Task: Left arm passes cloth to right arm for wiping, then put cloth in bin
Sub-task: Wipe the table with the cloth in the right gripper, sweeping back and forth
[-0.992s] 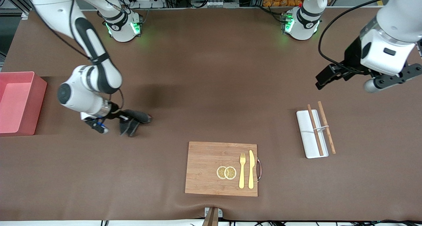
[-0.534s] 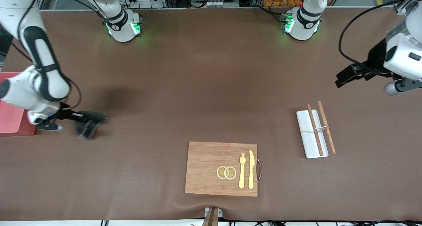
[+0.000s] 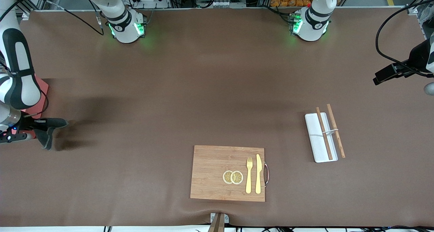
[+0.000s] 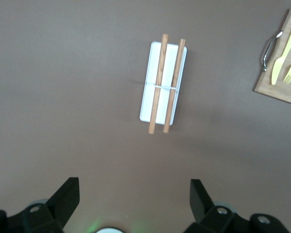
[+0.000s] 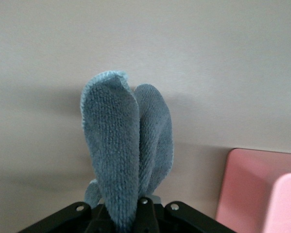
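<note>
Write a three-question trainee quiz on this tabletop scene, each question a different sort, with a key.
1. True or false: the right end effector is shut on the cloth.
2. What lies across the white tray? A) a fork B) two wooden sticks C) a spoon
3. Fill in: the fork and knife rest on the ____.

Key
1. True; the cloth hangs from it beside the pink bin.
2. B
3. cutting board. The left end effector, open, is moving away toward its end of the table.
</note>
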You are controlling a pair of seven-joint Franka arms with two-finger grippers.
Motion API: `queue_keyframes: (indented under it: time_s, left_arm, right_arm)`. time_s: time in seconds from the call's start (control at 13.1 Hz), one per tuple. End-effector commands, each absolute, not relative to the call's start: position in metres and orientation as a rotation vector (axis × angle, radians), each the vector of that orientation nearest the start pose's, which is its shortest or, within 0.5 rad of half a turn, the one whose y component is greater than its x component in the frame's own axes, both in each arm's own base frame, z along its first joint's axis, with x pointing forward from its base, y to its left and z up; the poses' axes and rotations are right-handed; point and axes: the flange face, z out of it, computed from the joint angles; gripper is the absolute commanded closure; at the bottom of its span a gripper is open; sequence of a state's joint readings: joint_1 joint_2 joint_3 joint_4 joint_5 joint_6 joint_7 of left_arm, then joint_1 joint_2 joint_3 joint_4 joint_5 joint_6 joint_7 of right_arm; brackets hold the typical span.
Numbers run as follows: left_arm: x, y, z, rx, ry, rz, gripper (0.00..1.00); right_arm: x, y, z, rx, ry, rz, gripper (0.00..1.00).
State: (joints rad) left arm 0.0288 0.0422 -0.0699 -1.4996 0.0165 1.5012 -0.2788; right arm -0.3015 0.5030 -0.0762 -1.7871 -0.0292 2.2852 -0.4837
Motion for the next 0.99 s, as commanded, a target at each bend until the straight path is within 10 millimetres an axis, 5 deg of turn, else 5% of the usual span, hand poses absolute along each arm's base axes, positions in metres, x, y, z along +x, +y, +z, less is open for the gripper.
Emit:
queue_keyframes:
  time_s: [0.0,0.15,0.31,0.53,0.92]
  left_arm:
    - [0.538,-0.018,0.632,-3.111,-0.309,-0.008,0.00]
    - [0.540,-0.017,0.634,-3.113,-0.283,-0.017,0.00]
    - [0.543,-0.009,0.640,-3.117,-0.231,-0.041,0.00]
    - [0.540,-0.006,0.643,-3.121,-0.180,-0.038,0.00]
    - [0.539,-0.012,0.650,-3.121,-0.159,-0.060,0.00]
  right_arm:
    - [0.617,-0.193,0.244,-3.214,-0.119,0.041,1.00]
    - [0.611,-0.177,0.225,-3.226,-0.051,-0.042,1.00]
    - [0.611,-0.135,0.220,-3.209,0.100,-0.025,1.00]
    - [0.616,-0.033,0.217,-3.176,0.369,-0.035,1.00]
    - [0.603,0.164,0.223,-3.055,0.783,-0.133,1.00]
